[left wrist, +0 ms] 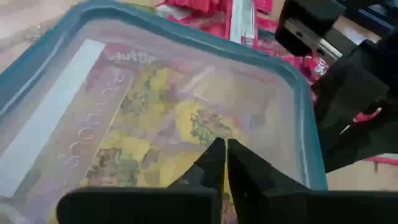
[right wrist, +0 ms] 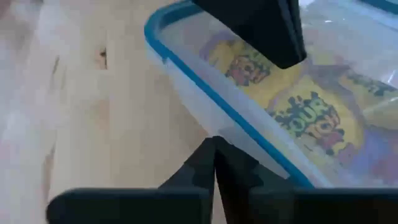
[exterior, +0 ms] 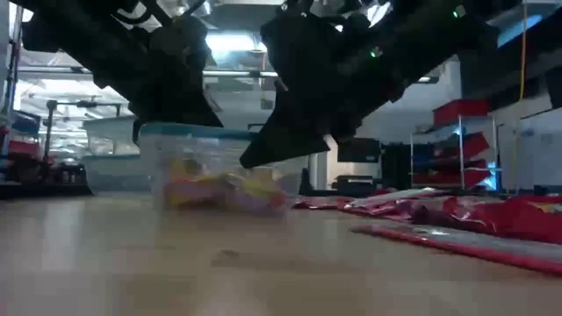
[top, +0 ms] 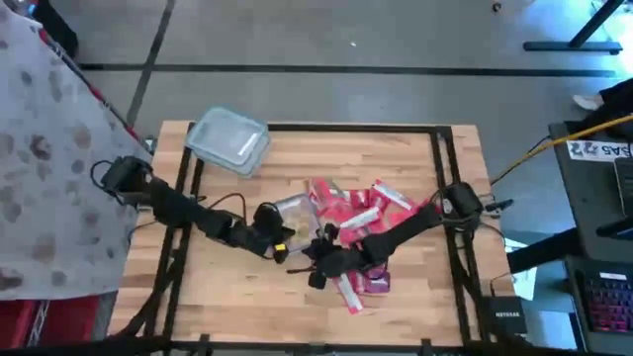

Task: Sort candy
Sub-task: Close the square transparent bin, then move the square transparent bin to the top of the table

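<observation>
Dark fingers (left wrist: 219, 163) of the left tool (top: 280, 240) fill the lower middle of the left wrist view, pressed together with nothing between them, directly above a lidded clear tub with a blue rim (left wrist: 308, 134). Yellow sour-candy packets (left wrist: 193, 121) already lie inside it, with a few purplish ones among them. In the high view this tub (top: 292, 212) sits at the centre of the wooden table (top: 415, 302).

Right tool (top: 315, 274) hangs just below and right of the tub in the high view; its fingers (right wrist: 214, 163) are likewise together and empty, at the tub's near wall.

Red and pink packets (top: 358, 206) remain scattered loose on the table to the right of the tub, with more (top: 364, 284) in the lower centre under the right arm. A second clear tub (top: 229, 139) sits in the upper left of the table; no candy can be made out in it.

Judged status: the yellow sort is well advanced, the red and pink sort is largely outstanding.
</observation>
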`<move>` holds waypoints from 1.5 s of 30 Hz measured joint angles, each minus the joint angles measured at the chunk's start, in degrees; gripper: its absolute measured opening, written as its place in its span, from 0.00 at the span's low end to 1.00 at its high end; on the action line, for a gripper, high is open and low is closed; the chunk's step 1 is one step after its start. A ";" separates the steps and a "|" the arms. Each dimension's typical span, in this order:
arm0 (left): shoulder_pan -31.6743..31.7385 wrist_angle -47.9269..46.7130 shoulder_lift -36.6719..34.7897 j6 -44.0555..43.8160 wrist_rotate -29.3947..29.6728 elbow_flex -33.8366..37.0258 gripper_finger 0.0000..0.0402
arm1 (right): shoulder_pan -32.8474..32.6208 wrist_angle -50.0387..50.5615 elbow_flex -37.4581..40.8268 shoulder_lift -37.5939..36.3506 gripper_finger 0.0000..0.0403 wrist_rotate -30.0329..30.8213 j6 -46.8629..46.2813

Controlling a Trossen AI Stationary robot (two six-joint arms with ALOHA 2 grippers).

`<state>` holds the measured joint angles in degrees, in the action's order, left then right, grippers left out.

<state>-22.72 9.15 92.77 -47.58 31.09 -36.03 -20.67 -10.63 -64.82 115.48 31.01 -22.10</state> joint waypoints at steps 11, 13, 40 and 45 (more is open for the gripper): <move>-2.24 -0.46 -3.07 7.92 -6.58 -3.61 0.00 | -3.40 14.10 -0.16 -13.91 0.00 2.91 0.06; -2.75 -1.16 -4.60 9.59 -6.71 -4.00 0.00 | -4.16 15.74 -0.04 -15.81 0.00 0.87 -0.25; -10.35 -33.96 -13.67 -14.64 -4.33 -2.52 0.00 | 8.85 29.24 0.00 -10.96 0.43 -21.54 3.43; -6.36 -28.35 -11.73 -9.16 -5.68 -1.77 0.00 | 8.71 24.99 0.03 -10.92 0.43 -21.48 4.73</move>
<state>-29.08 -19.20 81.04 -56.73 25.41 -37.80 -11.97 14.36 -64.79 104.56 9.53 -17.36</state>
